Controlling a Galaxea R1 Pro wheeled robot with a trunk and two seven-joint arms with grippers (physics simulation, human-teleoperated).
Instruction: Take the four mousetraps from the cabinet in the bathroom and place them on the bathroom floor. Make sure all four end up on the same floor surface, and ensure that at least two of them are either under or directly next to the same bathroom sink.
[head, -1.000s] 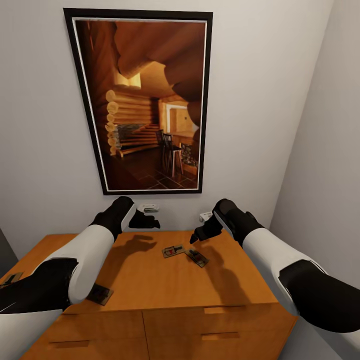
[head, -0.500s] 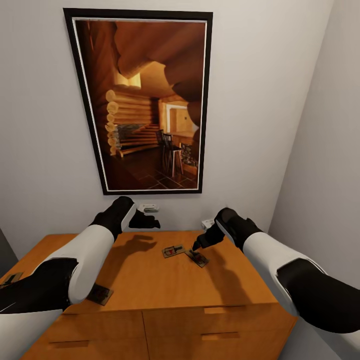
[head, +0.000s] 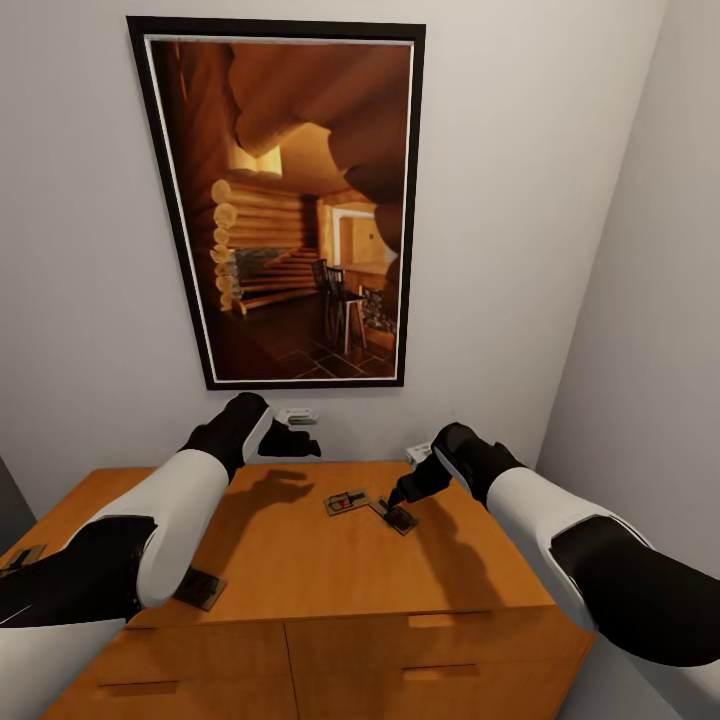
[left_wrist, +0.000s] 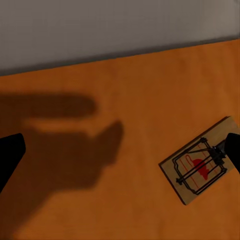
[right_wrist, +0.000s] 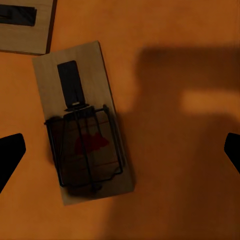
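Two mousetraps lie side by side mid-top on the orange-brown cabinet (head: 300, 560): one mousetrap (head: 346, 502) to the left and another mousetrap (head: 397, 516) to its right. My right gripper (head: 399, 494) hovers open just above the right-hand one; the right wrist view looks straight down on that mousetrap (right_wrist: 85, 125), which sits off to one side between the spread fingertips (right_wrist: 10, 155). My left gripper (head: 298, 443) hangs open near the wall, with a mousetrap (left_wrist: 197, 162) beside one fingertip (left_wrist: 232, 150). Another mousetrap (head: 201, 588) lies by the front edge, and one mousetrap (head: 22, 558) at the far left.
A dark-framed log-cabin picture (head: 290, 200) hangs on the grey wall behind the cabinet. A side wall (head: 650, 350) closes in on the right. Plain drawer fronts (head: 420, 670) face me below the cabinet top. A second trap's corner (right_wrist: 25, 25) shows in the right wrist view.
My right gripper has come down and slightly right, from above the cabinet's back edge to just over the right-hand middle mousetrap. The left arm and the traps have not moved.
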